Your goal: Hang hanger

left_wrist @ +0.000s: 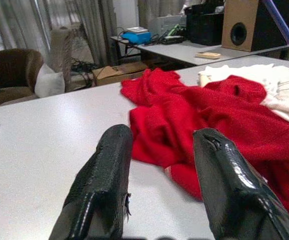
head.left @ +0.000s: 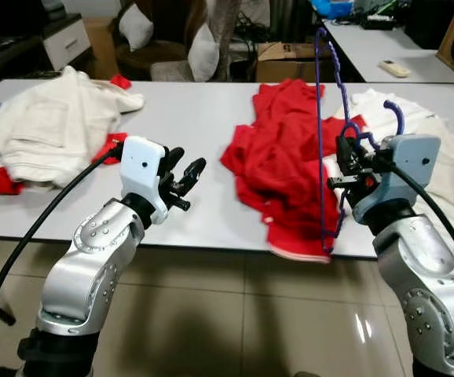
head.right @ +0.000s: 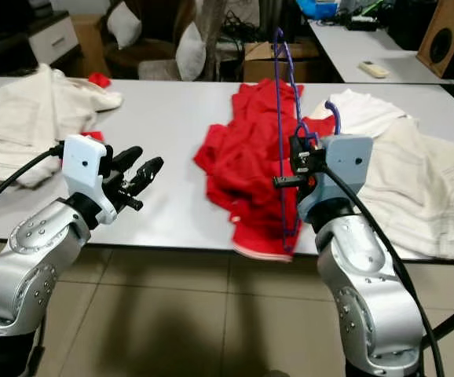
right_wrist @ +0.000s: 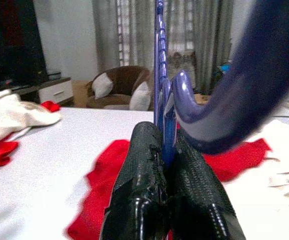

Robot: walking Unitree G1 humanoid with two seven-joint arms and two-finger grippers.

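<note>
Close to the right end effector [right_wrist: 165, 165], the hanger [right_wrist: 159, 65] runs off the wrist picture's top edge, and its hook [right_wrist: 244, 95] is a blur. Beyond the left end effector [left_wrist: 159, 170], the red garment [left_wrist: 224, 120] is cut off at the picture's edge.

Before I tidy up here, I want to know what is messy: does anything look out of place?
Yes. Clothes lie crumpled on the table unhung: a red garment and white ones. The right hand holds a purple hanger turned on edge, bare.
</note>
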